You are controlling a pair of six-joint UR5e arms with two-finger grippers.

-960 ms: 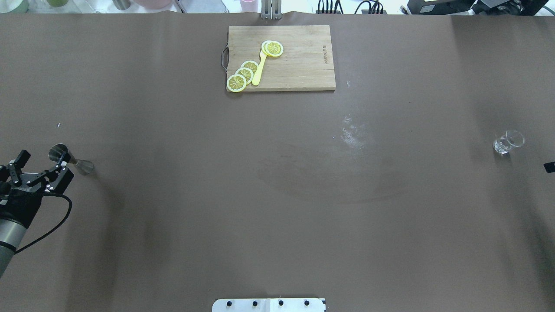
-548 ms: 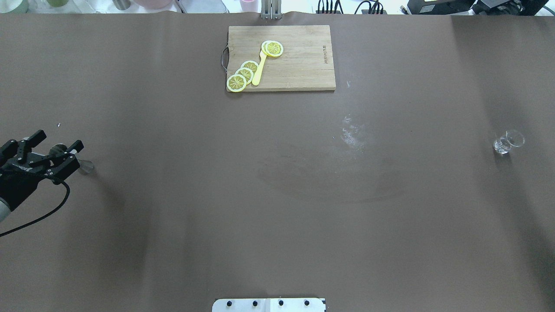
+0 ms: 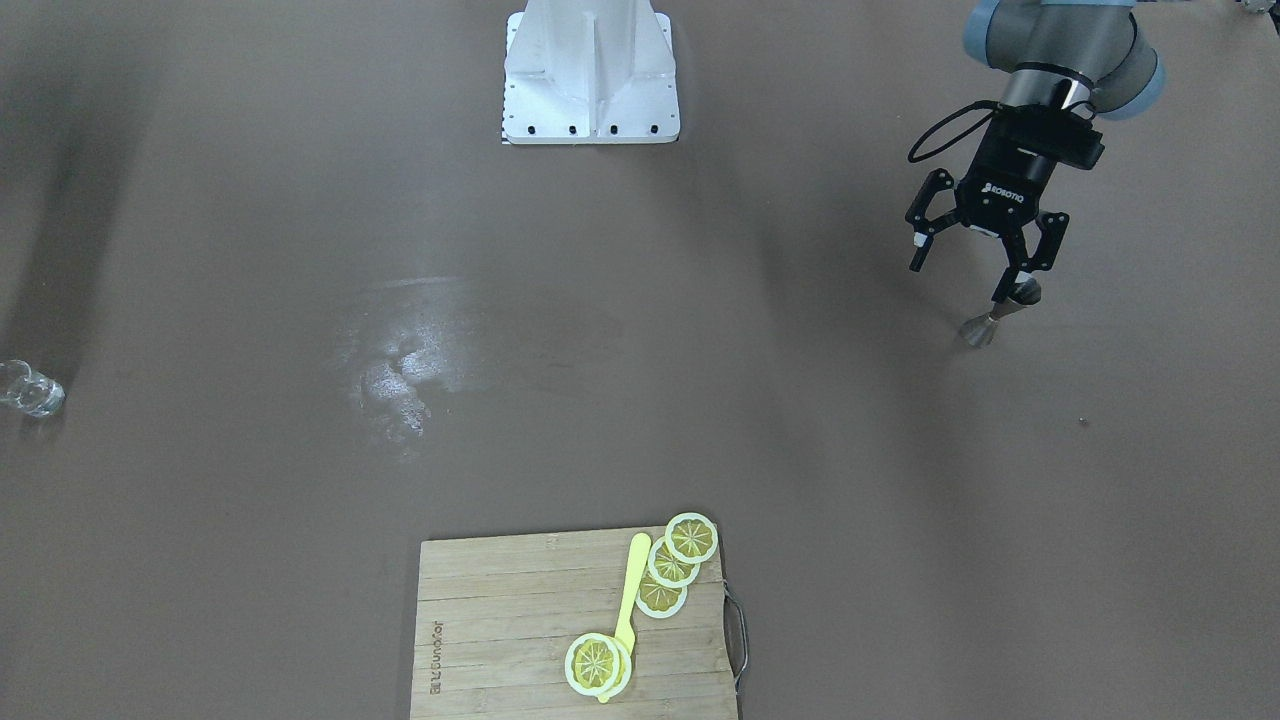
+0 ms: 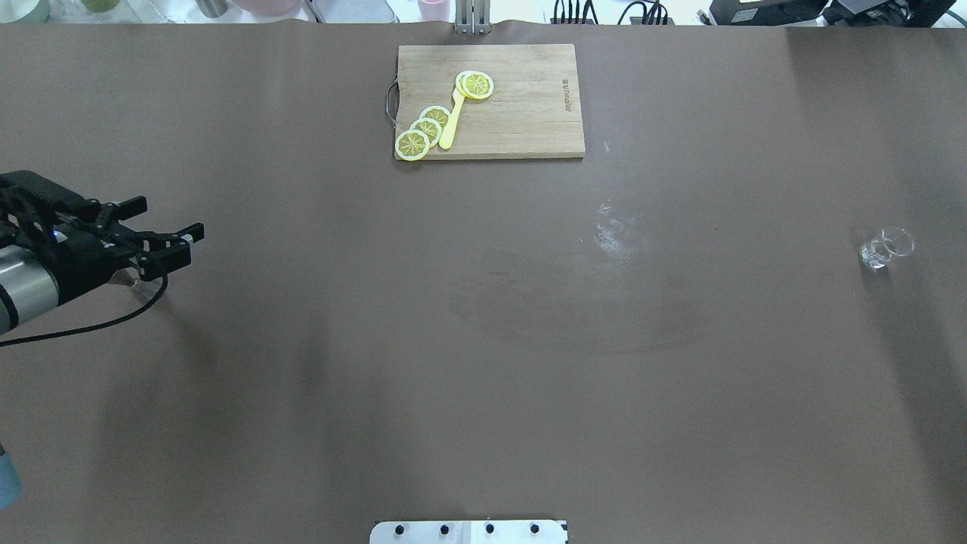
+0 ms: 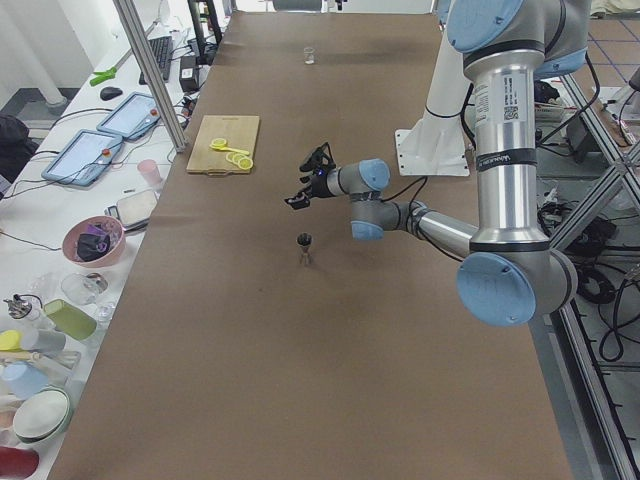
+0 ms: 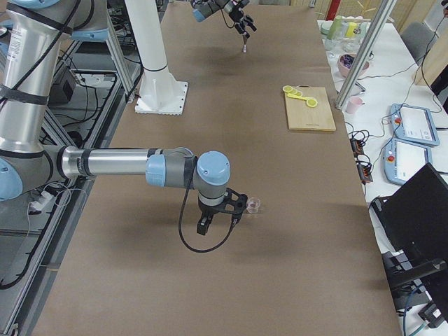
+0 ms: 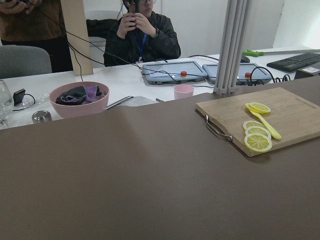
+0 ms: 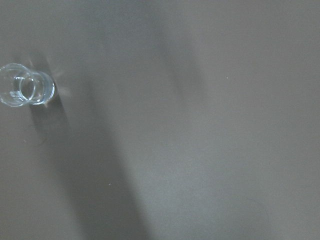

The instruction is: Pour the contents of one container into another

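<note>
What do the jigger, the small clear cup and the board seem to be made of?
Jigger: likely polished metal, grey with bright highlights.
Clear cup: glass, perhaps clear plastic; the table shows through it.
Board: wood or bamboo, pale strips with visible grain, matte.

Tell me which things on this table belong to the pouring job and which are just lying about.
For the job: metal jigger; small clear glass; left gripper, open, near the jigger.

Lying about: wooden cutting board; lemon slices; yellow utensil; whitish smear on the table cover.
</note>
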